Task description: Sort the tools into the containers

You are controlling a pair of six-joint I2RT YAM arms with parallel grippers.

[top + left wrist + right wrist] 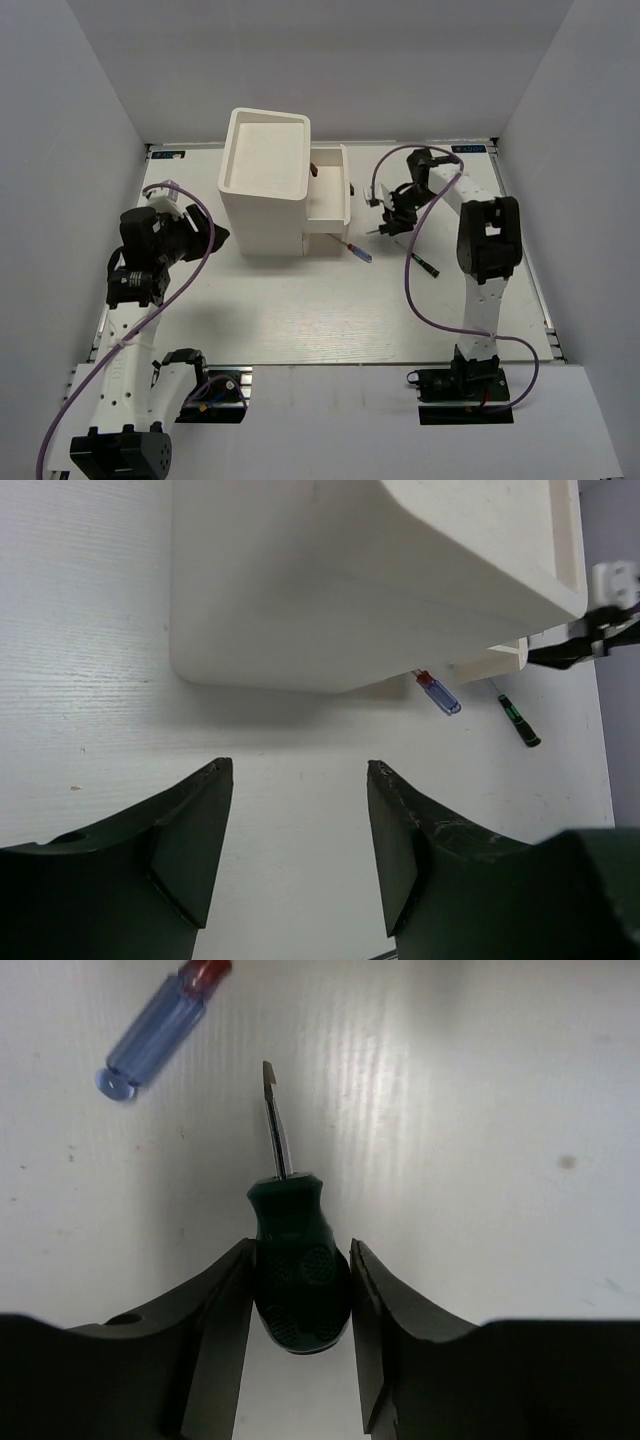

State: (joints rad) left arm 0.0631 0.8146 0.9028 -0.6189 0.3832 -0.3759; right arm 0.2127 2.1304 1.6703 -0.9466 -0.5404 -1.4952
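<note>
Gripping green stubby screwdriver (291, 1222) across handle with right tool (300, 1252) — shaft straight ahead, white box (262, 190) leftward; left tool (298, 830) wide, empty.

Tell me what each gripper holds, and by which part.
The right gripper clamps the green screwdriver by the sides of its handle, blade pointing outward. The left gripper is open and holds nothing.

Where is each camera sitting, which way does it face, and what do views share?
Top external: high behind the robot, looking down on the white box; left arm, right arm show.
Left wrist: low, facing the box's side; open left gripper shows.
Right wrist: facing the table; right gripper around a stubby green screwdriver.
Shared: all show the blue screwdriver.
</note>
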